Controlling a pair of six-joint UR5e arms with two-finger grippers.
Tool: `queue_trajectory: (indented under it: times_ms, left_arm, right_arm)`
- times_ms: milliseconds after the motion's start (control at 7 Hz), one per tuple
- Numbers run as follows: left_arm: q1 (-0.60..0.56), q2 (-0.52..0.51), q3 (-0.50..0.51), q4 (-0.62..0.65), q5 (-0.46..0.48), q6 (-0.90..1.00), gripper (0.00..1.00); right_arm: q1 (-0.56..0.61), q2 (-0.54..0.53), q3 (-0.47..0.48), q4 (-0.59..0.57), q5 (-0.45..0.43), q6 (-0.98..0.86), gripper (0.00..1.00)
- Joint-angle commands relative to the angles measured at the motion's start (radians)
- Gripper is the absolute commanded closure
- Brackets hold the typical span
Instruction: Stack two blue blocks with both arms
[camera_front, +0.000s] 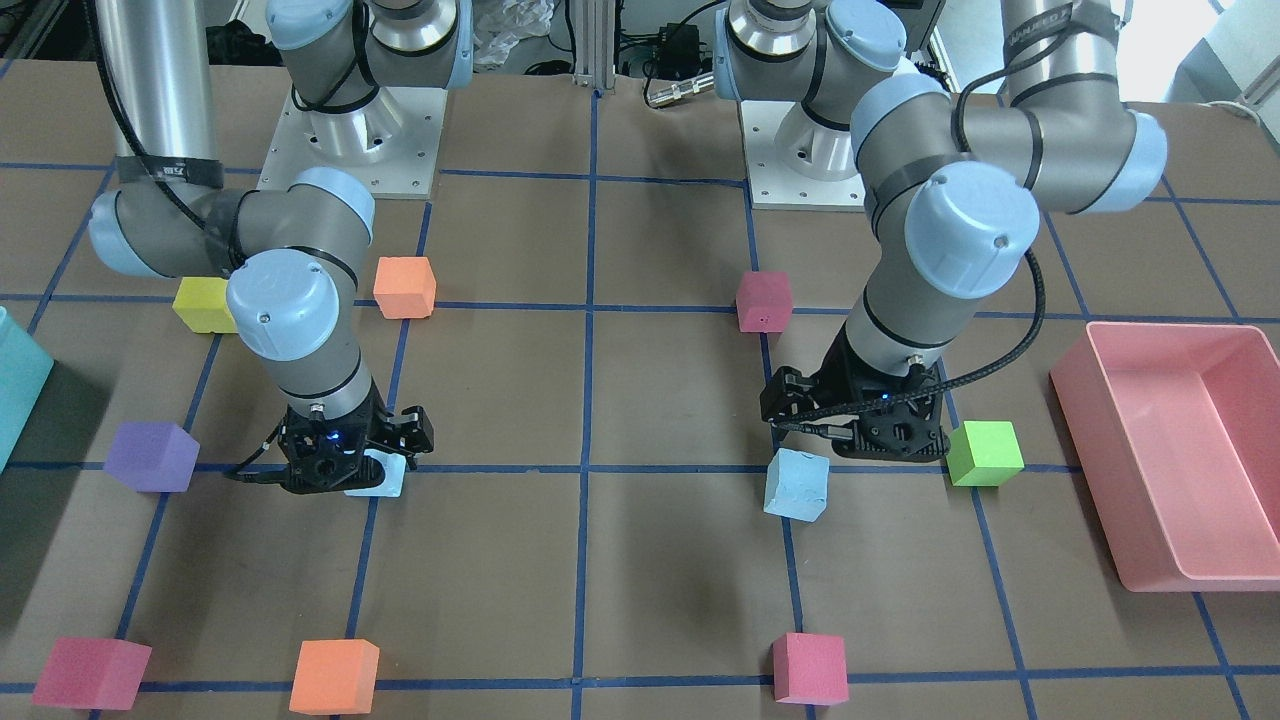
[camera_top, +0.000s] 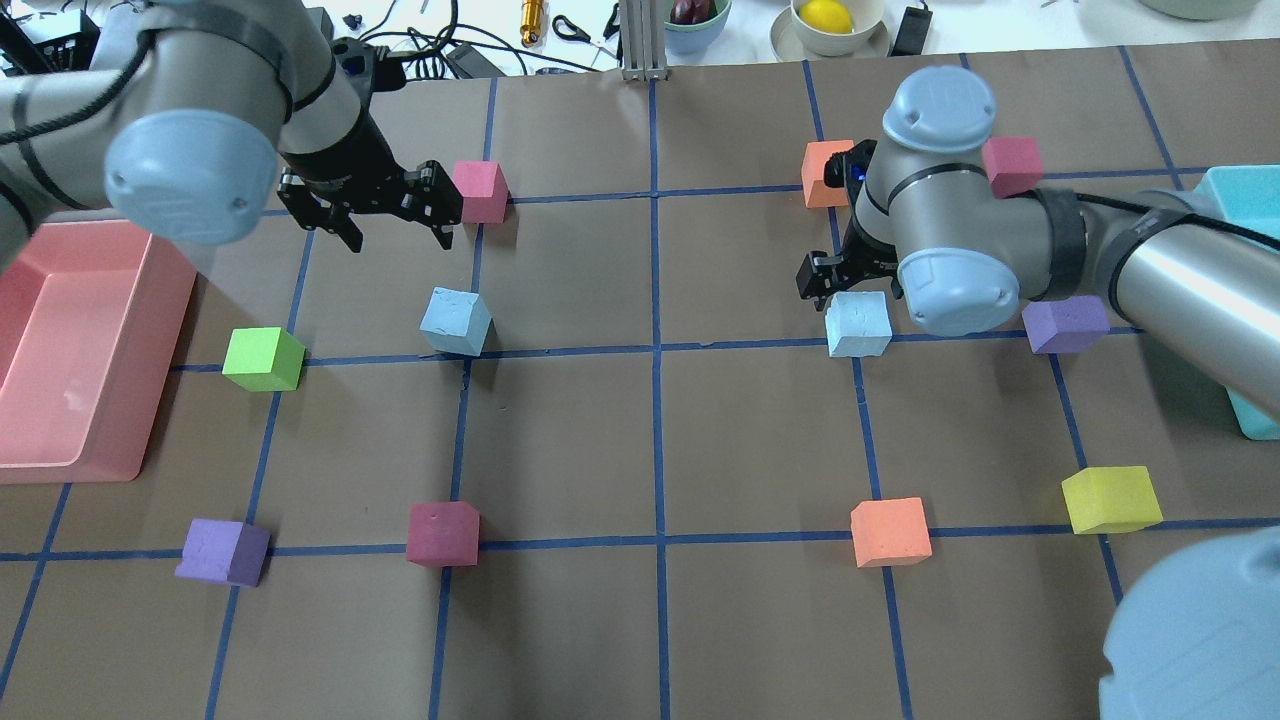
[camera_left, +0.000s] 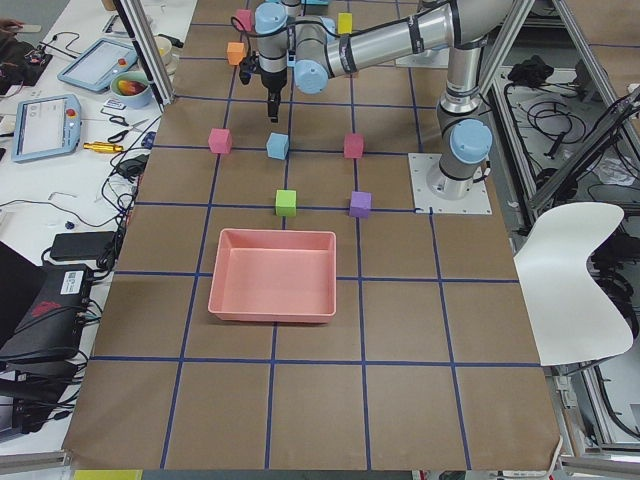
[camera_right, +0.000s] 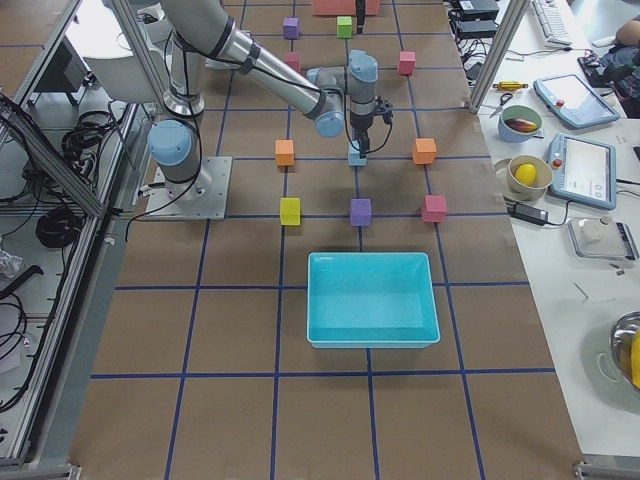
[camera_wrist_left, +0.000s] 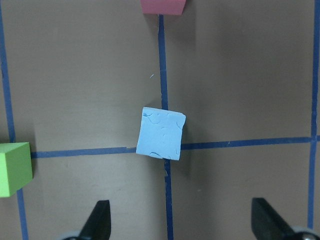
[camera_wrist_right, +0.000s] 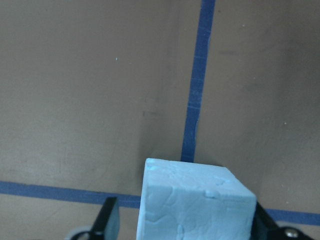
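One pale blue block (camera_top: 456, 320) lies on the table on a grid line; it also shows in the left wrist view (camera_wrist_left: 161, 133). My left gripper (camera_top: 400, 238) hovers open and empty above and beyond it, its fingertips (camera_wrist_left: 102, 207) spread wide. The other blue block (camera_top: 858, 323) sits on the table between the open fingers of my right gripper (camera_front: 372, 462). In the right wrist view that block (camera_wrist_right: 195, 205) fills the gap, with a small space at the left finger (camera_wrist_right: 109, 220). The front view shows both blocks, the left arm's (camera_front: 797, 484) and the right arm's (camera_front: 380, 478).
A green cube (camera_top: 263, 358) and a pink bin (camera_top: 170, 330) lie left of the left block, a red cube (camera_top: 480, 190) beyond it. A purple cube (camera_top: 1066, 323), an orange cube (camera_top: 826, 172) and a teal bin (camera_top: 1240, 195) surround the right gripper. More coloured cubes sit near the robot.
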Motion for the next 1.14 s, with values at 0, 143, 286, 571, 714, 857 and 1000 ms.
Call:
queue_trajectory:
  times_ms: [0, 143, 286, 571, 714, 857, 1000]
  left_arm:
    - [0.000, -0.064, -0.045, 0.107, 0.004, 0.024, 0.00]
    - [0.001, -0.105, -0.050, 0.128, 0.007, 0.024, 0.00]
    - [0.001, -0.131, -0.047, 0.132, 0.006, 0.023, 0.00]
    - [0.001, -0.160, -0.059, 0.129, 0.009, 0.024, 0.00]
    - [0.001, -0.165, -0.056, 0.146, 0.009, 0.023, 0.00]
    - [0.001, -0.164, -0.056, 0.164, 0.010, 0.021, 0.00]
    - [0.002, -0.161, -0.059, 0.172, 0.009, 0.011, 0.26]
  right_arm:
    - [-0.001, 0.004, 0.007, -0.019, -0.008, -0.015, 0.64]
    - [0.003, -0.004, -0.011, -0.013, -0.001, 0.005, 0.63]
    - [0.031, -0.005, -0.077, 0.054, 0.012, 0.114, 0.62]
    - [0.212, 0.019, -0.191, 0.135, 0.010, 0.345, 0.58]
    - [0.286, 0.043, -0.192, 0.133, 0.015, 0.432, 0.57]
    - [0.343, 0.083, -0.199, 0.116, 0.013, 0.463, 0.57]
    - [0.348, 0.093, -0.203, 0.110, 0.010, 0.468, 0.57]
